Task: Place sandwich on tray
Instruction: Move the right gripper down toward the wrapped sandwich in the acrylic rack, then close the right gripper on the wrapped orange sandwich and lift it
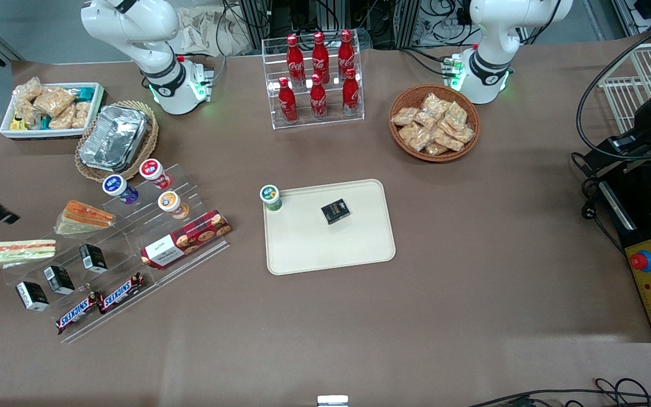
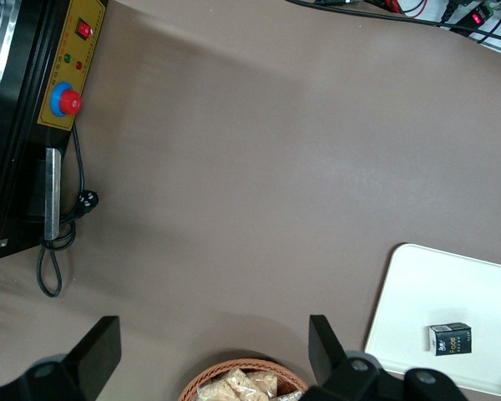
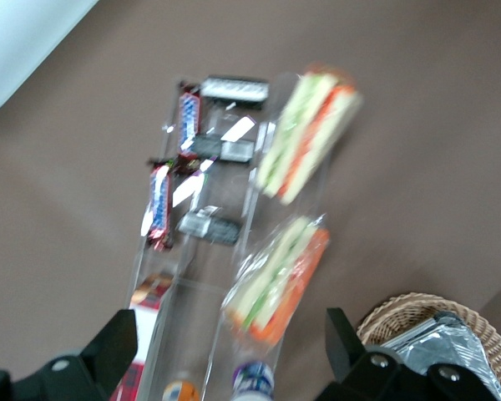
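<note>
Between the fingers (image 3: 113, 347) nothing is held: the gripper (image 3: 225, 351) hangs spread open, well above the clear stepped rack (image 1: 116, 265), looking down on its contents. From that height it can probably survey the shelf before committing to a descent.

Sandwich (image 1: 14, 251) (pale bread, red and green stripes) lies on its long side at the working arm's end of the table, at the rack's outer edge; also visible in the wrist view (image 3: 305, 138). Not yet on the tray (image 1: 359, 249), which sits well apart, mid-table.

Neighbours: orange-layered sandwich (image 1: 83, 217) just beside the target, farther from the front camera — the likely mix-up. Small black boxes (image 1: 60, 278) and Snickers bars (image 1: 99, 302) lie nearer the camera. Foil container (image 1: 113, 138) in its wicker basket is near the rack.

Tray already carries a green-lidded cup (image 1: 270, 196) at one corner and a black box (image 1: 335, 211); most of its surface is bare.
</note>
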